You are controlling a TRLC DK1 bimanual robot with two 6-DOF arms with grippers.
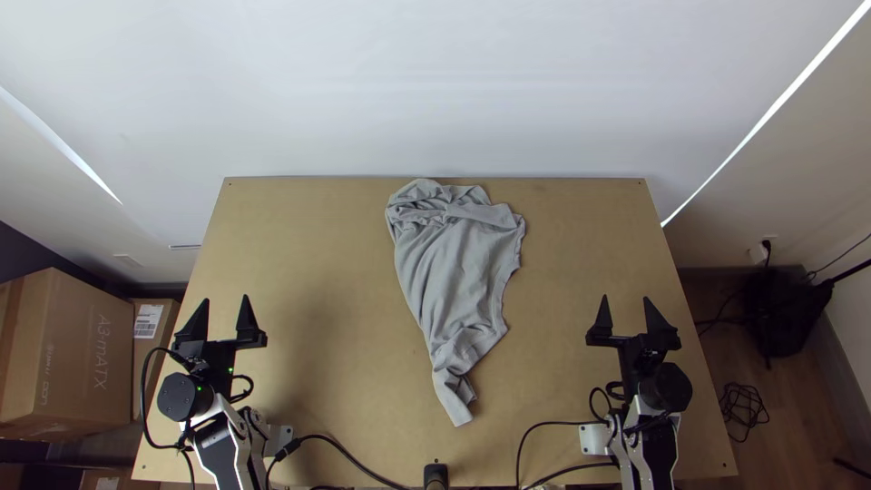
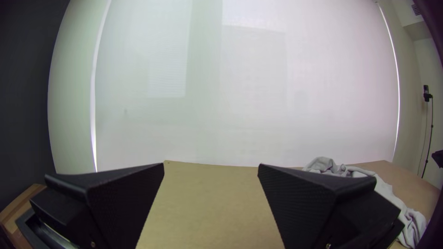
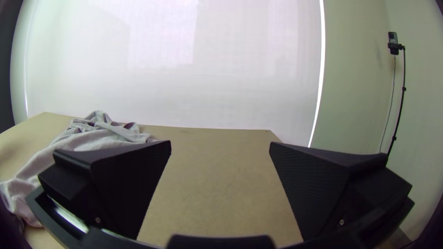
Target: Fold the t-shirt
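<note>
A grey t-shirt point(image 1: 454, 272) lies rumpled on the middle of the wooden table point(image 1: 308, 272), bunched at its far end and narrowing toward the near edge. The left gripper point(image 1: 227, 310) and right gripper point(image 1: 626, 311), well apart from it on either side, both stand with fingers spread wide, holding nothing.

Robotics lab or test corner, kind of building unclear: two robot arms point(image 1: 218, 445) at wooden tabletop point(image 1: 308, 245), coiled cable point(image 1: 744, 410) on wood-look floor point(image 1: 712, 367), cardboard box point(image 1: 68, 349), pale backlit shade point(image 3: 161, 69) behind.
</note>
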